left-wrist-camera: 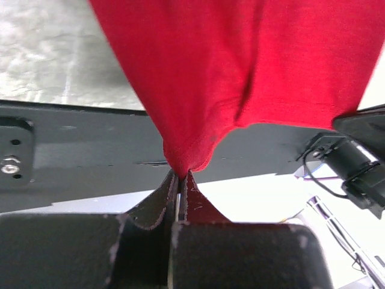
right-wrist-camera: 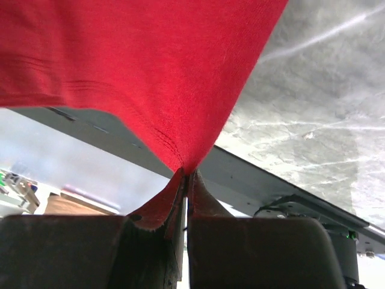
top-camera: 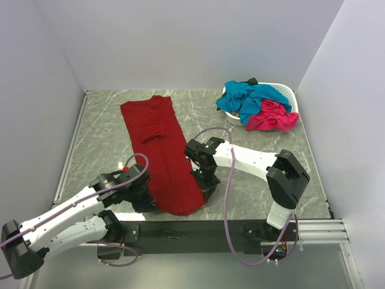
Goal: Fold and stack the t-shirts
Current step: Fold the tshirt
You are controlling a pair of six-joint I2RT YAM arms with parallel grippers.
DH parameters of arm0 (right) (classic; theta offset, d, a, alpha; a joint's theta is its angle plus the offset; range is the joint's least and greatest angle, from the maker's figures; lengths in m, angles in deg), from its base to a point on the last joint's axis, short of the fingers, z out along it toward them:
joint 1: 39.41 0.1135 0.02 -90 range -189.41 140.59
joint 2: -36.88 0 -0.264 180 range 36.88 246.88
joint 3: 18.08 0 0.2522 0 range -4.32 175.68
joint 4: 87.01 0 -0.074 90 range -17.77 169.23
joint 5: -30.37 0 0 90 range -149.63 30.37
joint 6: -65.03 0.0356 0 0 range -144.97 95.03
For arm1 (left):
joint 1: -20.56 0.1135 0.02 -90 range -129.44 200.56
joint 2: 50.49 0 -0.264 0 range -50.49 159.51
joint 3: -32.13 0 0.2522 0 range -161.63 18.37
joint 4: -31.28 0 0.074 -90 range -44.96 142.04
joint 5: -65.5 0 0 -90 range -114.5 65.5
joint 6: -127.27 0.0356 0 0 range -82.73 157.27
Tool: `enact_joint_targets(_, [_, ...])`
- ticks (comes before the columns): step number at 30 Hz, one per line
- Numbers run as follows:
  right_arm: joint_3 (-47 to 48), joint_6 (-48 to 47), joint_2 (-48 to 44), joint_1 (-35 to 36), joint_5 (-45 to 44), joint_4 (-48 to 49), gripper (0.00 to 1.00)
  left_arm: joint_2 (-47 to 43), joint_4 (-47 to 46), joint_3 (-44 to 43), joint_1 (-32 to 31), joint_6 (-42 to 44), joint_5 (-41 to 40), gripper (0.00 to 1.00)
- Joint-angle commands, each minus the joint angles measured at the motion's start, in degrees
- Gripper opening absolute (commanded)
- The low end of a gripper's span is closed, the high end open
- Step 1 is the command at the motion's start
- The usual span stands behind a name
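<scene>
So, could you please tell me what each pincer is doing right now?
Left pincer: closed on the dark red t-shirt.
Right pincer: closed on the same t-shirt.

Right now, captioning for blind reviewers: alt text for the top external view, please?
The left gripper and right gripper pinch the near corners of a dark red t-shirt lying lengthwise on a marble table. A white basket at far right holds a teal-blue shirt and a hot pink shirt.

Top camera: high at the near side, looking down on the whole worktop (top-camera: 102, 138). Wrist cameras: tight behind left hand (left-wrist-camera: 178, 174) and right hand (right-wrist-camera: 185, 174). All share the dark red t-shirt (top-camera: 159, 144).
</scene>
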Motion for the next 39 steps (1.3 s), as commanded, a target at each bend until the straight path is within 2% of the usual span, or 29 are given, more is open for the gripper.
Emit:
enact_joint_targets(1, [6.11, 0.77, 0.96, -0.15, -0.36, -2.31, 0.0, 5.11, 0.74, -4.99, -0.11, 1.61, -2.29, 0.0])
enact_joint_targets(5, [11.21, 0.95, 4.47, -1.55, -0.97, -1.87, 0.0, 7.94, 0.22, -5.61, 3.74, 6.51, -2.56, 0.0])
enact_joint_targets(9, [17.7, -0.28, 8.17, -3.83, -2.64, -2.13, 0.0, 9.26, -1.62, -6.05, 15.49, 14.7, -3.09, 0.0])
enact_joint_targets(12, [21.31, -1.34, 11.51, -5.42, -2.38, -1.87, 0.0, 12.33, -4.52, -6.75, 20.34, 20.06, -3.79, 0.0])
enact_joint_targets(16, [31.24, -3.01, 17.57, -7.96, -2.82, -2.57, 0.0, 16.29, -11.02, -7.37, 24.57, 23.32, -4.23, 0.0])
enact_joint_targets(20, [41.87, -4.33, 26.36, -10.25, -3.87, -4.33, 0.0, 21.03, -14.01, -9.47, 27.83, 25.52, -7.22, 0.0])
enact_joint_targets(21, [45.98, -4.5, 27.68, -10.78, -3.96, -4.59, 0.0, 21.82, -14.72, -10.52, 29.23, 26.04, -10.09, 0.0])
enact_joint_targets(27, [56.91, -5.38, 35.42, -14.47, -4.84, -5.39, 0.0, 29.03, -20.52, -15.97, 33.54, 31.49, -12.76, 0.0])
enact_joint_targets(32, [56.31, -5.47, 36.39, -15.79, -6.07, -1.36, 0.0, 33.69, -23.33, -18.09, 35.65, 35.01, -14.6, 0.0])
enact_joint_targets(39, [56.13, -4.51, 36.57, -15.97, -5.81, 3.66, 0.0, 34.84, -24.48, -19.14, 39.43, 37.21, -15.66, 0.0])
